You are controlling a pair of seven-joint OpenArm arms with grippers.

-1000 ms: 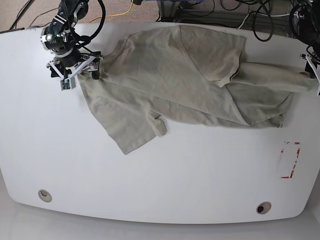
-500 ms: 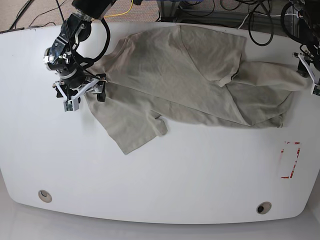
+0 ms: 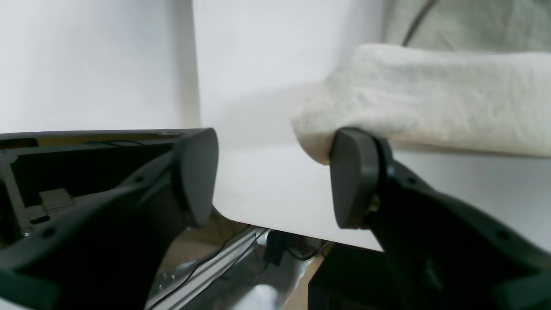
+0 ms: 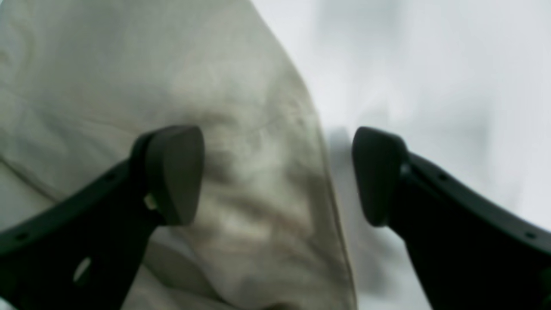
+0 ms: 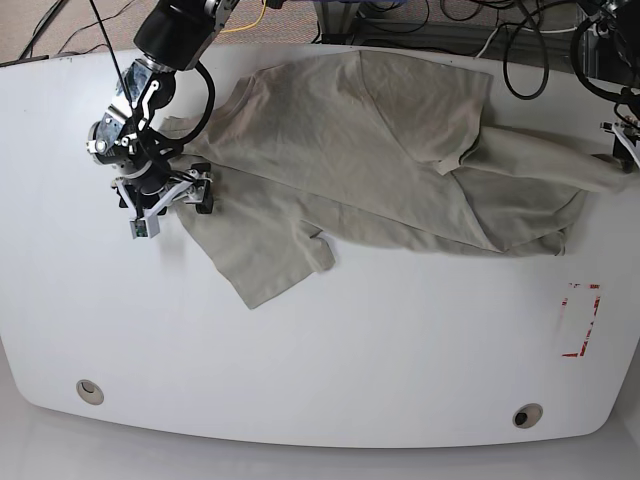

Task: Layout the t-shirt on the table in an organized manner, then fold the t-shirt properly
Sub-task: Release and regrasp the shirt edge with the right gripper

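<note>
Both tools gape: right tool [image 4: 275, 176] over t-shirt [image 5: 370, 150]; left tool [image 3: 273, 176] beside its edge.

The whole near half of the counter [image 5: 330, 370] lies bare, broken only by a flap of the t-shirt left of centre, two flat grommets [image 5: 89, 390] near the near corners and a red tape outline [image 5: 580, 320] by the right edge. The t-shirt [image 5: 390, 150] spreads across the far half almost edge to edge. The right gripper [image 5: 170, 200] blocks the far-left stretch; the left gripper [image 5: 622, 140] stands at the far-right edge, cables [image 5: 520, 40] crowding behind.
</note>
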